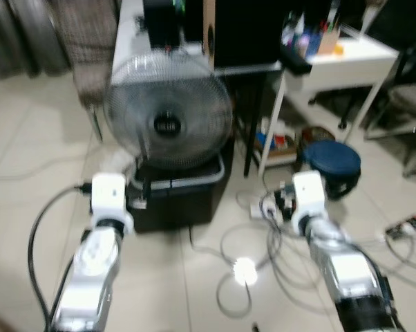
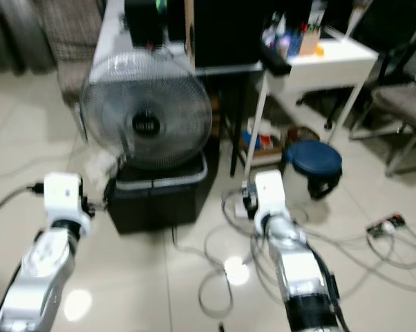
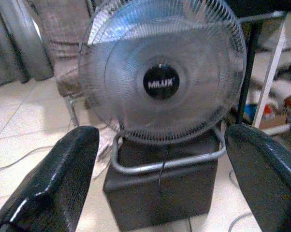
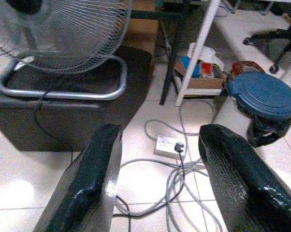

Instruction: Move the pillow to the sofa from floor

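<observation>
Both arms reach forward over a pale tiled floor (image 1: 28, 138). The left hand (image 3: 160, 179) is wide open, its two black fingers (image 3: 58, 179) spread far apart and holding nothing; between them, farther off, stands a grey fan (image 3: 162, 72) with a round mesh guard and a dark hub. The fan rests on a black box (image 3: 160, 188), its bent metal foot (image 3: 160, 162) lying on the box top. The right hand (image 4: 157, 179) is open too, fingers (image 4: 87, 183) apart and empty, hanging above a tangle of grey cables (image 4: 174, 179) and a white socket strip (image 4: 168, 145) with a plug in it. In the head views the fan (image 1: 168, 107) sits ahead of the left arm (image 1: 97, 256), and the right arm (image 1: 339, 256) is over the cables (image 1: 263, 256), where a bright glare spot (image 1: 244, 271) shines on the tiles. Near the right arm stands a bin with a blue lid (image 1: 331, 158) and a black liner. Behind it is a white bench (image 1: 353, 59) carrying bottles (image 1: 306, 34), with a box of clutter (image 1: 277, 142) on the floor under it. A chair (image 1: 83, 34) with checked fabric stands behind the fan. I can make out no pillow or sofa in these pictures, so I cannot tell where the pillow lies
</observation>
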